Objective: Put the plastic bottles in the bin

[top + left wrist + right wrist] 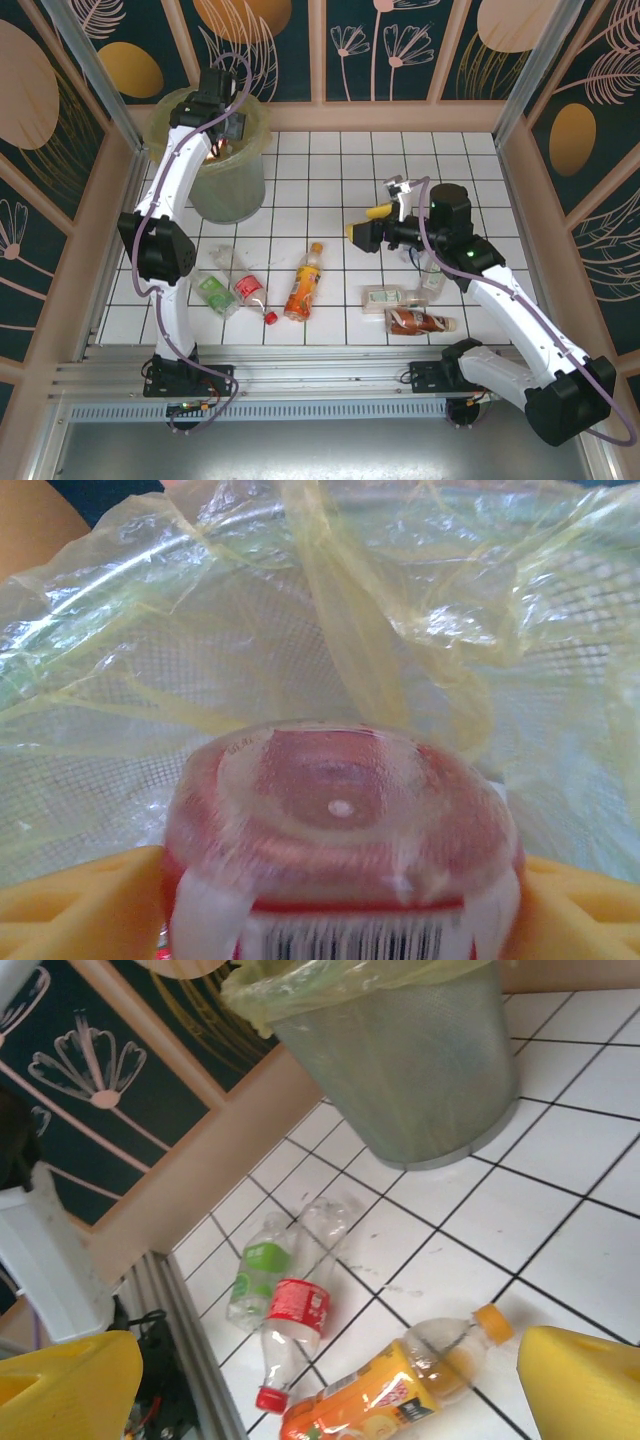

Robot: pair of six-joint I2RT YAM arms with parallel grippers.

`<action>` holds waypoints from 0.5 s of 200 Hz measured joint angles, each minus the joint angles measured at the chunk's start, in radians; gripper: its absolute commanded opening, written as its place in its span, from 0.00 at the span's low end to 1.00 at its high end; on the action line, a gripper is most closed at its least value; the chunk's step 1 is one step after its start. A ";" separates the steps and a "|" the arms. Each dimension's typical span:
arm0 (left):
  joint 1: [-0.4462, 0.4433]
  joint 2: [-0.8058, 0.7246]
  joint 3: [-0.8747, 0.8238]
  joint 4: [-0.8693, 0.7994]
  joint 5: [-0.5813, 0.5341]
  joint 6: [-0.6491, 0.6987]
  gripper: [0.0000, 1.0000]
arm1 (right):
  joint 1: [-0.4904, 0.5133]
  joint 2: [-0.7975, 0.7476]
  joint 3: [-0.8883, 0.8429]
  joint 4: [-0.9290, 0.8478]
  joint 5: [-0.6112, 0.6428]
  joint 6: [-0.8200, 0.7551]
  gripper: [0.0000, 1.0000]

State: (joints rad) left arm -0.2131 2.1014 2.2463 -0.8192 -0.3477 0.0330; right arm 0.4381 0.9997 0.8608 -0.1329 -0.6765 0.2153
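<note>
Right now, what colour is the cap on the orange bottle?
The cap is orange; clearest from right wrist.

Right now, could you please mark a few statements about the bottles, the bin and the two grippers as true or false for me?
1. The right gripper is open and empty. True.
2. The bin lies tipped on its side. False: it stands upright on the tiled floor.
3. A red-labelled bottle sits between the left gripper fingers, above the bin's yellow-green liner. True.
4. The orange bottle is already inside the bin. False: it lies out on the tiled floor.
5. A green-labelled bottle lies on the tiled floor, outside the bin. True.
</note>
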 measured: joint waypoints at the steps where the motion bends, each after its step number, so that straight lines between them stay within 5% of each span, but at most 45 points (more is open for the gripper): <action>1: 0.000 0.000 0.001 0.000 0.002 -0.002 0.86 | 0.000 0.000 0.000 0.000 0.005 0.000 0.97; 67: 0.000 -0.026 0.010 0.000 0.050 -0.066 0.94 | 0.000 0.018 -0.001 -0.055 0.218 0.047 0.96; 100: 0.000 -0.194 -0.121 0.064 0.137 -0.117 0.95 | 0.000 0.018 -0.021 -0.085 0.347 0.100 0.92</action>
State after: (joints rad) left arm -0.2131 1.9072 2.1258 -0.7551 -0.2108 -0.0837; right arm 0.4381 1.0172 0.8398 -0.2184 -0.3298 0.3149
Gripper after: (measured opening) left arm 0.942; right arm 0.938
